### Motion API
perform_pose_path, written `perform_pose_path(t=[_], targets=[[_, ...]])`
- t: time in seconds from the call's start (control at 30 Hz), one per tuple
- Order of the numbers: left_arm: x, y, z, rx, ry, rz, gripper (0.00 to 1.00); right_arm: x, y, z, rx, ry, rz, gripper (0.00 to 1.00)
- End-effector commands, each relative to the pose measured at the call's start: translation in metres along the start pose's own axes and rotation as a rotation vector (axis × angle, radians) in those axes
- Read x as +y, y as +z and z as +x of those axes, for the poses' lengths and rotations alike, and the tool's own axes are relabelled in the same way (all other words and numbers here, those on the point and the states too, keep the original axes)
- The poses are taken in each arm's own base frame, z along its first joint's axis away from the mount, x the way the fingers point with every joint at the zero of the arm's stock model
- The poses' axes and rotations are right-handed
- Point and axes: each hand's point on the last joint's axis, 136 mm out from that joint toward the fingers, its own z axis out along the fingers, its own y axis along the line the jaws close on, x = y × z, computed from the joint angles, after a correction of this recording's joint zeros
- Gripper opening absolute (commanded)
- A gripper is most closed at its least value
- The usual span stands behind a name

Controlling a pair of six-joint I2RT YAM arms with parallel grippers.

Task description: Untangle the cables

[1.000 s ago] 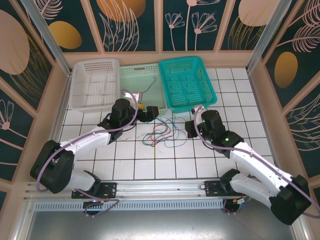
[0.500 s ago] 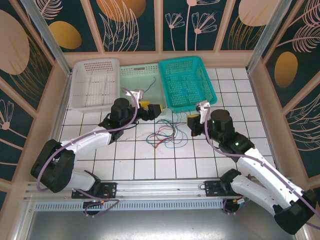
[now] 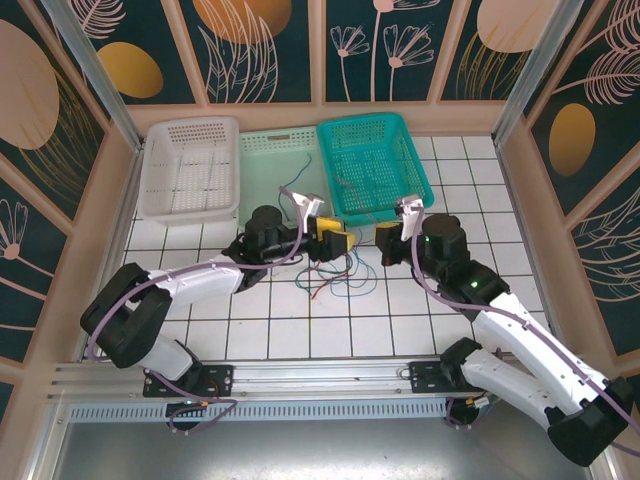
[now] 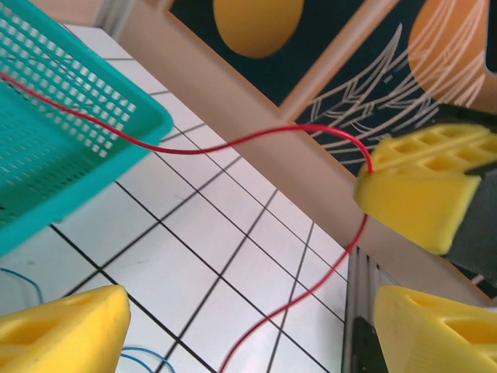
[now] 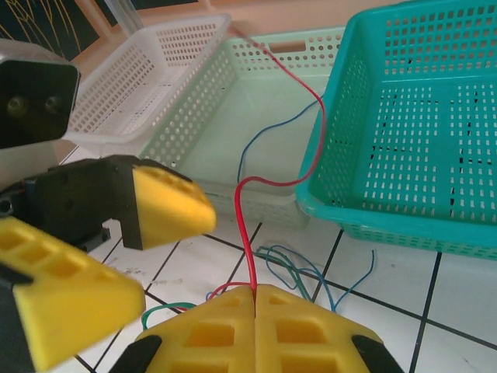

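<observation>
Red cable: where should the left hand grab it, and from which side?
Grip the red cable on the near-upright stretch just above the right hand, which is shut on it, below the bend toward the teal basket. There it stands clear of the tiles and the other cables. Probably bring the open left hand in sideways from its own side, fingers straddling it.

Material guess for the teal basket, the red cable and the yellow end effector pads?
Teal basket: moulded plastic, slightly glossy; rigid perforated walls, uniform colour.
Red cable: thin wire in smooth, probably plastic insulation; it holds soft curves.
Yellow pads: likely printed or moulded plastic, matte; open ribbed cells show. Whether soft or hard can't be told.
</observation>
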Motion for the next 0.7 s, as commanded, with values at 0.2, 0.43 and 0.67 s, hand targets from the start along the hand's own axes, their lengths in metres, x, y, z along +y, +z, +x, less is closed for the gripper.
perform_pose_path(t=[0.2,0.43,0.67], targets=[[-0.019,0.005,-0.011,-0.018,0.081,0.081,0.82,0.009,-0.032,-0.068,-0.222,-0.025,0.009,0.0],[-0.013,0.01,-0.005,-0.023,0.05,0.074,0.8,0.002,-0.035,-0.091,-0.309,-0.024,0.061,0.0],[-0.002,0.017,0.004,0.011,0.033,0.055,0.81,0.011,-0.033,-0.111,-0.324,-0.058,0.035,0.0]])
